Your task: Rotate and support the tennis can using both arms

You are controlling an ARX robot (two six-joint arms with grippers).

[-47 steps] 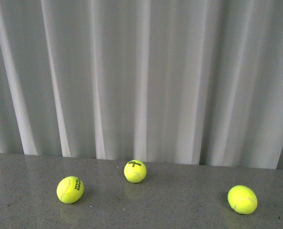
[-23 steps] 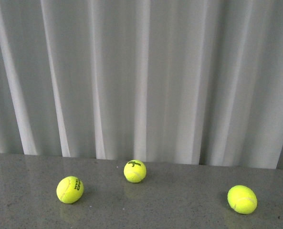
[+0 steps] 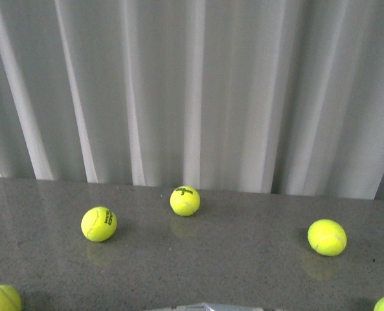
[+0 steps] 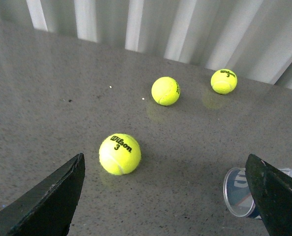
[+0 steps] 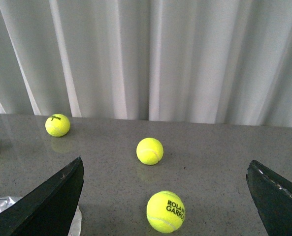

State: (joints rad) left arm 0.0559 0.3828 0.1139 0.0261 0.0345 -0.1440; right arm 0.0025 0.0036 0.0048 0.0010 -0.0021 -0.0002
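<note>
A: Location of the tennis can?

B: Low on the table, between the two arms. The left wrist view shows its clear round end just beside one finger of the left gripper. The front view shows only a silver sliver at the bottom edge.

A: Orientation?

B: Lying on its side, as far as I can judge. Its long axis is level with the table and runs across from one arm toward the other. The visible end faces the left arm, and most of the body is hidden.

A: Claw state?

B: Left gripper: jaws spread wide, nothing held. Right gripper: likewise wide and empty.

A: Failure modes?

B: Rolling. A cylinder on its side will likely escape if one jaw touches before the other. The Wilson 3 ball and the Roland Garros ball lie near and could be knocked. An uneven lift would tip the axis.
</note>
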